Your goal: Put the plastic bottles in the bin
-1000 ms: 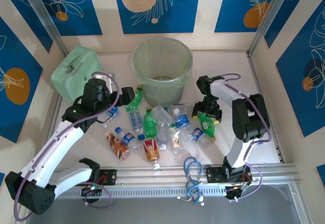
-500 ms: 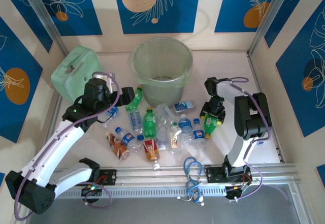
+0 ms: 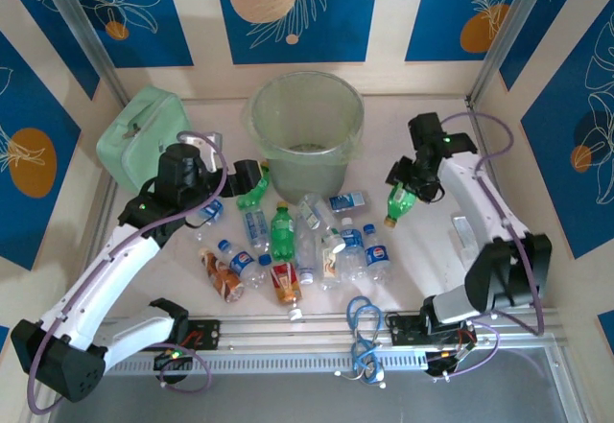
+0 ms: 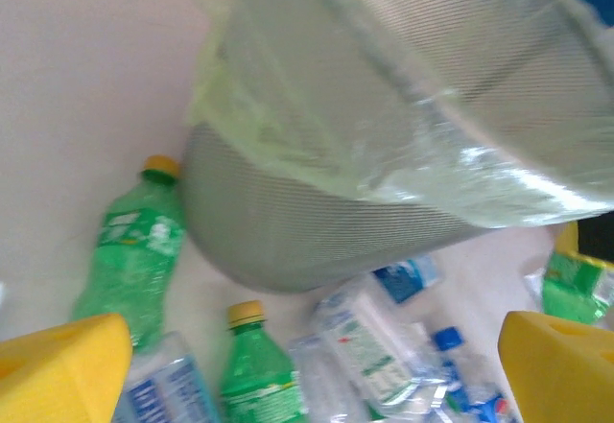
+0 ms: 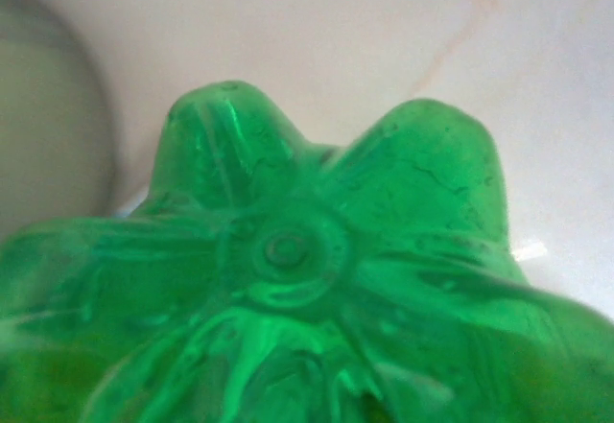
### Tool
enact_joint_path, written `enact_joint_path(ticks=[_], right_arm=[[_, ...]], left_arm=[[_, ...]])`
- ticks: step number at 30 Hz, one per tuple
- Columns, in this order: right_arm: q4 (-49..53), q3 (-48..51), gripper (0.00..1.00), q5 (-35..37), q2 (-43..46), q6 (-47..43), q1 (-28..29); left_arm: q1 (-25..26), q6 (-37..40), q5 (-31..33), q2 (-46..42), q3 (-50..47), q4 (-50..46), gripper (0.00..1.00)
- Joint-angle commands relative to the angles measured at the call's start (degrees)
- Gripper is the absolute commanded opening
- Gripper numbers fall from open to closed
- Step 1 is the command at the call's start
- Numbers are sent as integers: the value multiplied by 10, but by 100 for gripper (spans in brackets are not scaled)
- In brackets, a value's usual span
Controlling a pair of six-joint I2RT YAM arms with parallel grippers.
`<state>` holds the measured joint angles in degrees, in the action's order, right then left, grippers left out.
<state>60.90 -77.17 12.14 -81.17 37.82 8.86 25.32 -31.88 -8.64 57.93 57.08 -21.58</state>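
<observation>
- Left hand (image 3: 251, 176): yellow pads spread, nothing between them. It hovers at the left of the bin's foot, high above a green plastic bottle with a yellow cap (image 3: 255, 191) lying on the white counter (image 3: 393, 121).
- Round translucent green-grey bin with thin liner (image 3: 261, 106): upright, far centre.
- Pile of clear, green and red-labelled plastic bottles (image 3: 288, 246): on the counter in front of the bin, not yet binned.
- Right hand (image 3: 408, 181): pinching a second green plastic bottle (image 3: 400, 199), cap downward, right of the bin and apart from it.
- Step, as judged: carrying to the bin. Next move calls for swinging left over the rim, then releasing.
</observation>
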Motion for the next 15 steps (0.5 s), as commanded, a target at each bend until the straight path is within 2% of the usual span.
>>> enact_joint_path(ticks=[1, 5, 9, 12, 15], right_arm=[[6, -73, 61, -68, 66, 24, 5], [-105, -105, 65, -200, 130, 76, 21], [-277, -83, 66, -332, 151, 185, 34], [-374, -76, 66, -371, 148, 242, 56], [-422, -86, 66, -390, 137, 262, 77]], left_arm=[[5, -31, -106, 0, 16, 94, 97], [19, -68, -184, 8, 14, 199, 99], [46, -128, -259, 46, 18, 323, 99], [74, -149, -299, 84, 46, 363, 97], [92, -173, -330, 113, 70, 398, 95]])
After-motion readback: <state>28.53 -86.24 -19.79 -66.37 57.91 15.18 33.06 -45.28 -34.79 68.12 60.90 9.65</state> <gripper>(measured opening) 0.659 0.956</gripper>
